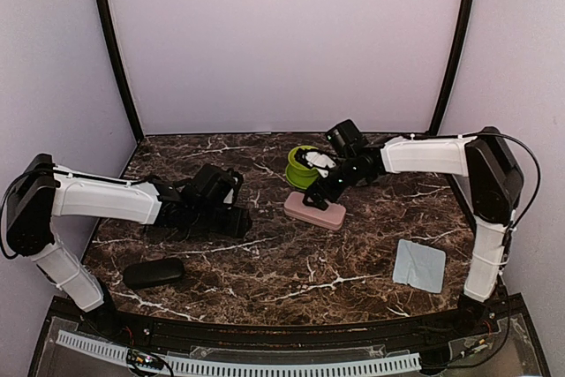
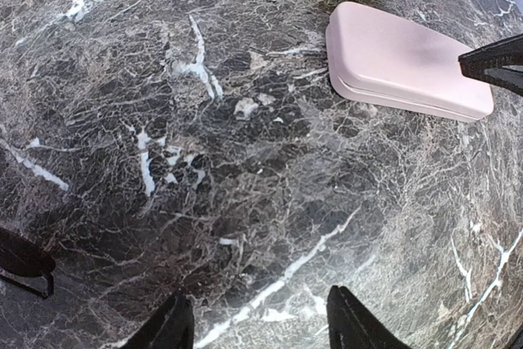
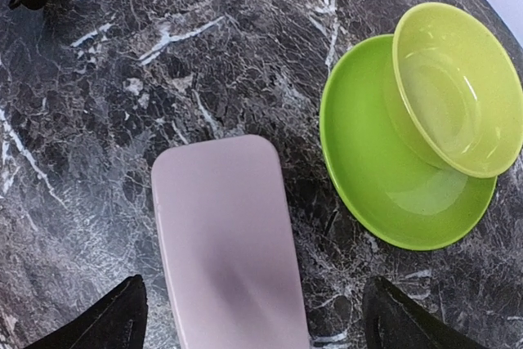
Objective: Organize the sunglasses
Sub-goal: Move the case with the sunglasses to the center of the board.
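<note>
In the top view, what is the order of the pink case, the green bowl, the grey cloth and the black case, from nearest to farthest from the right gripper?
1. pink case, directly under the right gripper.
2. green bowl, just beyond, toward the back wall.
3. grey cloth, near right side.
4. black case, near left side, farthest.

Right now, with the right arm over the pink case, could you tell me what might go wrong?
1. The right fingers stand open astride the pink case; closing off-centre could skid it away.
2. The green bowl sits off-centre on the green plate beside the case; a shove might topple it.
3. The left fingers are near the same case, so the arms could clash.
</note>
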Action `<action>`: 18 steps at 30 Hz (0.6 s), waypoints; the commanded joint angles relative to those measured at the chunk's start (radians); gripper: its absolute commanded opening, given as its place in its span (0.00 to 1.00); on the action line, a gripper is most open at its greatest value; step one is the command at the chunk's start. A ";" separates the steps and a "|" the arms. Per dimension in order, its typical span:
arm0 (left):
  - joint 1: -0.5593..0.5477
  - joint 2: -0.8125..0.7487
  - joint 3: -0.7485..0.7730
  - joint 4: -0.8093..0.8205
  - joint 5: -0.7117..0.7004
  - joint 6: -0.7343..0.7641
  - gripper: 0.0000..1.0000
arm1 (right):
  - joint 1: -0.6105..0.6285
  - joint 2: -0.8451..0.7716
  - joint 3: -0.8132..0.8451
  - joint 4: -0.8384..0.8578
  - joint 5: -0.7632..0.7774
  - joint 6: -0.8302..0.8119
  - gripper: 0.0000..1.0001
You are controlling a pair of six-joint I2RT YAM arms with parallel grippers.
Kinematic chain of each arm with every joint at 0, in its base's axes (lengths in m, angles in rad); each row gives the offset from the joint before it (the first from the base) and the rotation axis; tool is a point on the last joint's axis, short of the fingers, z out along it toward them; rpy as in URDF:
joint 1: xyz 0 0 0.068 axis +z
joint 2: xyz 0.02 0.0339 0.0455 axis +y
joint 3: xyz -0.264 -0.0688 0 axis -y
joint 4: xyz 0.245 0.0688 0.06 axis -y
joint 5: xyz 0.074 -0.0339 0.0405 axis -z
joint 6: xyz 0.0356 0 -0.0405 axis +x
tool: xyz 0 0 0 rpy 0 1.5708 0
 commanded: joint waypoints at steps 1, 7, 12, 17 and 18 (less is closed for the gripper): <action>0.005 -0.041 -0.016 0.000 0.001 0.006 0.58 | -0.001 0.060 0.020 0.027 0.043 0.052 0.90; 0.005 -0.049 -0.018 0.000 0.004 0.003 0.58 | -0.001 0.097 0.000 0.046 0.051 0.065 0.87; 0.005 -0.050 -0.019 0.000 0.002 0.003 0.58 | -0.001 0.102 -0.049 0.067 0.072 0.068 0.85; 0.005 -0.055 -0.020 -0.005 -0.005 0.004 0.58 | -0.001 0.085 -0.079 0.071 0.067 0.073 0.84; 0.005 -0.057 -0.019 -0.007 -0.008 0.007 0.58 | -0.001 0.075 -0.079 0.074 0.061 0.075 0.85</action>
